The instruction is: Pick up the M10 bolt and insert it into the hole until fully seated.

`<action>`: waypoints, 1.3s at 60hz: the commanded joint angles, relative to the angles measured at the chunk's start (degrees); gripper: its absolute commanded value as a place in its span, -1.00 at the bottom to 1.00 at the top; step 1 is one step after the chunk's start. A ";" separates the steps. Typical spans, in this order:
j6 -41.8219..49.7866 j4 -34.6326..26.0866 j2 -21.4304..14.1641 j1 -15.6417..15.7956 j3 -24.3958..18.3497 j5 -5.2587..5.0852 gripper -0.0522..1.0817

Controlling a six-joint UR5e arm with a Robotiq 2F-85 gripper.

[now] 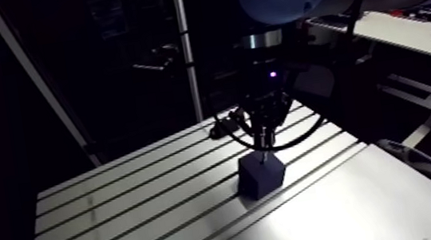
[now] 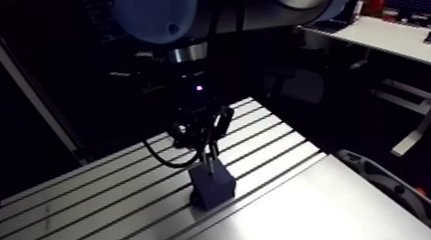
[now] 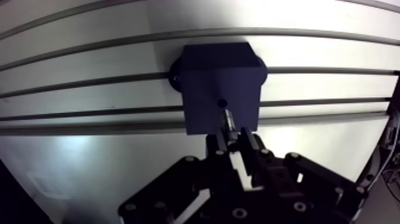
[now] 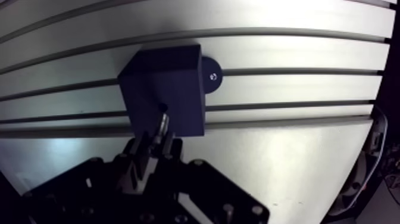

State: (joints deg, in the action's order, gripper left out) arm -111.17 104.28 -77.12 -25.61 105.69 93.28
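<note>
The 2 fingers (image 3: 246,142) of the gripper (image 3: 233,138) are clamped on the upper end of the M10 bolt (image 3: 228,119), with only a narrow gap between them, filled by the bolt. The shank sticks out past the fingertips, its long axis in line with the fingers and pointing down at the table.

The hole (image 3: 222,102) lies straight ahead of the bolt tip, a small dark circle in the top face of a dark block (image 3: 220,71). In the wrist view the tip sits right at the hole's near edge; whether it has entered cannot be told. In the arm view bare shank shows between the gripper and the block top, so I judge the bolt far from seated.

The coming move turns on tip and hole sharing 1 vertical line; any offset would land the tip on the rim.

The block stands on the slotted table (image 1: 119,215), a round dark disc (image 4: 209,75) touching its side
</note>
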 commanded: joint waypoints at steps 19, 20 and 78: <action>-0.06 1.93 0.08 -0.06 1.04 -0.16 0.99; -0.06 1.93 0.08 -0.06 1.05 -0.16 0.99; 0.11 2.02 0.26 0.03 1.22 -0.42 0.99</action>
State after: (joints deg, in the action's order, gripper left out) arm -111.14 106.30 -76.95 -25.59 106.83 92.96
